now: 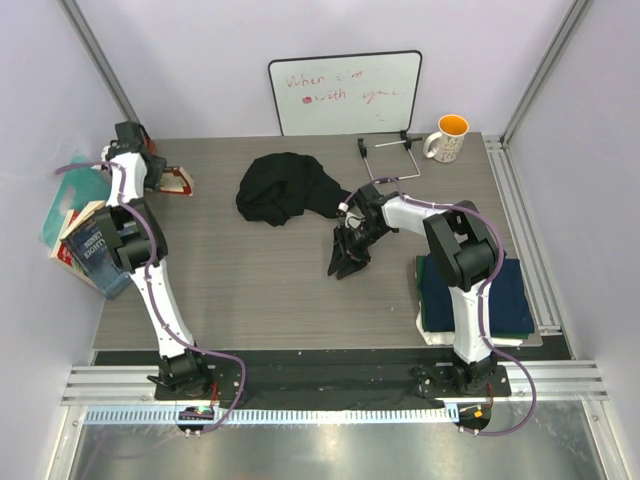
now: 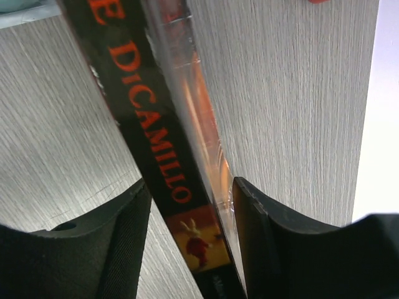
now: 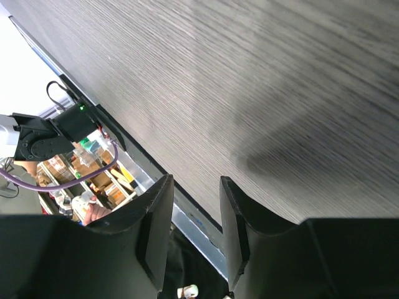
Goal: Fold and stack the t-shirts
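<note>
A black t-shirt (image 1: pixel 283 188) lies crumpled at the back middle of the table. Folded t-shirts (image 1: pixel 478 296), navy on top of green and white, are stacked at the right front. My right gripper (image 1: pixel 347 262) (image 3: pixel 196 179) hangs open over bare tabletop just right of the black shirt, nothing between its fingers. My left gripper (image 1: pixel 160 178) (image 2: pixel 190 184) is at the far left, open around a book (image 2: pixel 156 137) with a black spine and orange lettering. Its right pad (image 2: pixel 246 218) touches the cover. A sliver of table shows beside the left pad (image 2: pixel 128 237).
More books (image 1: pixel 85 240) lean at the table's left edge. A whiteboard (image 1: pixel 345 92), an orange-lined mug (image 1: pixel 448 138) and a wire stand (image 1: pixel 385 150) sit along the back. The table's front rail (image 3: pixel 187 212) shows in the right wrist view.
</note>
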